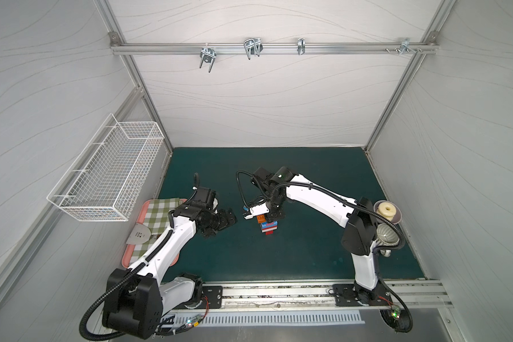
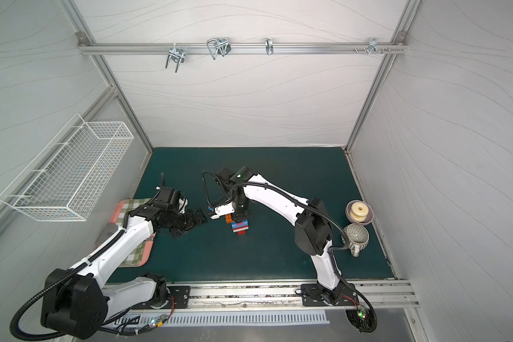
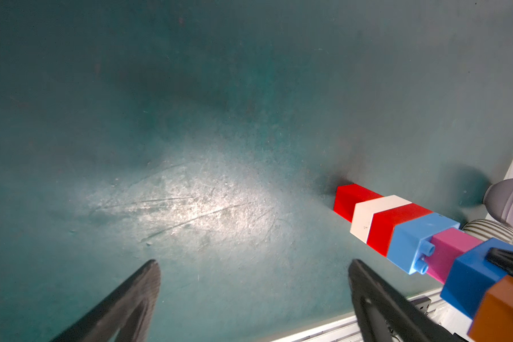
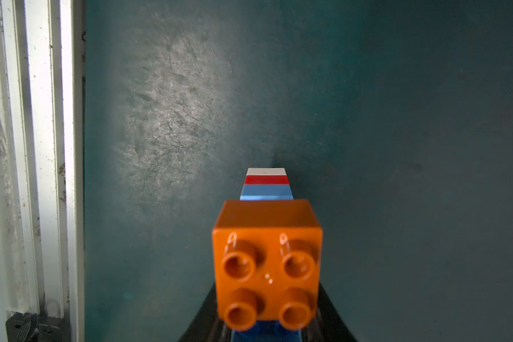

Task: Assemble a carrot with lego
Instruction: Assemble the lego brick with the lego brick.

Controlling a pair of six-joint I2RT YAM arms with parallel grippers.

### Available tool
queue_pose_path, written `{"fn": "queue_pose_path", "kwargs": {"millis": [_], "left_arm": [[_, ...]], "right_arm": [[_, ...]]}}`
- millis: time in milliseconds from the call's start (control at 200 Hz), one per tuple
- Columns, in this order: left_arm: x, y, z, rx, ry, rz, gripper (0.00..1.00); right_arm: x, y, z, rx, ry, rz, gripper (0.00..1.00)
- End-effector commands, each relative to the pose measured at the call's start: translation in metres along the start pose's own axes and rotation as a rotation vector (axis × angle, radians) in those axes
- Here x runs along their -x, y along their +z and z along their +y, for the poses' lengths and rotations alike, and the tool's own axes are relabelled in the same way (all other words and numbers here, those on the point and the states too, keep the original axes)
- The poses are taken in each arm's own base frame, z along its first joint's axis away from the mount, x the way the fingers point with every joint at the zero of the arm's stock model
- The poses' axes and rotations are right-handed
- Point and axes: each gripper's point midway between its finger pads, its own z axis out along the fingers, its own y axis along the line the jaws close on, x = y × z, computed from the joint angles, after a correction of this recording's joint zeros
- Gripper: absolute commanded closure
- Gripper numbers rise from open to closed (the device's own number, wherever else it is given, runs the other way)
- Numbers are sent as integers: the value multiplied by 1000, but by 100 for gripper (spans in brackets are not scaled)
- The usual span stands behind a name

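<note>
The carrot [image 1: 268, 226] stood near the middle of the dark green desk [image 1: 308, 177], narrow end down. Its red tip appeared to touch the surface in the left wrist view. Upward from that tip ran a white layer, a second red, a light blue with bare studs at one side, a pink, a dark blue, and an orange brick [image 4: 267, 260] on top, its four studs facing the right wrist camera.

The right claw [image 1: 272, 219] was closed on the carrot from above, gripping it at the dark blue layer just under the orange brick. The left claw [image 3: 253, 266] hung just beside the carrot with its jaws spread wide and nothing between them.

Bare mat lay all around the carrot, with the widest stretch toward the back wall. A pink tray [image 2: 116, 213] with a checked cloth [image 1: 157, 213] sat at the desk's left edge, partly under the left arm. At the right edge were a bowl [image 2: 349, 217] and a ribbed grey cup [image 2: 357, 235], well apart from the carrot. A metal rail [image 1: 279, 291] bounded the front.
</note>
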Motion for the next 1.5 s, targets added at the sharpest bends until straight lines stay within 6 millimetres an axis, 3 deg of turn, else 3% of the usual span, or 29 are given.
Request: {"fn": "queue_pose_path", "kwargs": {"millis": [0, 495, 790, 1491], "left_arm": [[1, -2, -3, -13, 10, 4, 1], [3, -4, -3, -10, 12, -13, 1], [3, -5, -2, -7, 12, -18, 1], [5, -7, -1, 0, 12, -33, 1]], "right_arm": [[-37, 64, 42, 249, 55, 204, 100], [-18, 32, 27, 141, 5, 118, 100], [-10, 19, 32, 148, 0, 70, 81], [5, -6, 26, 95, 15, -71, 54]]}}
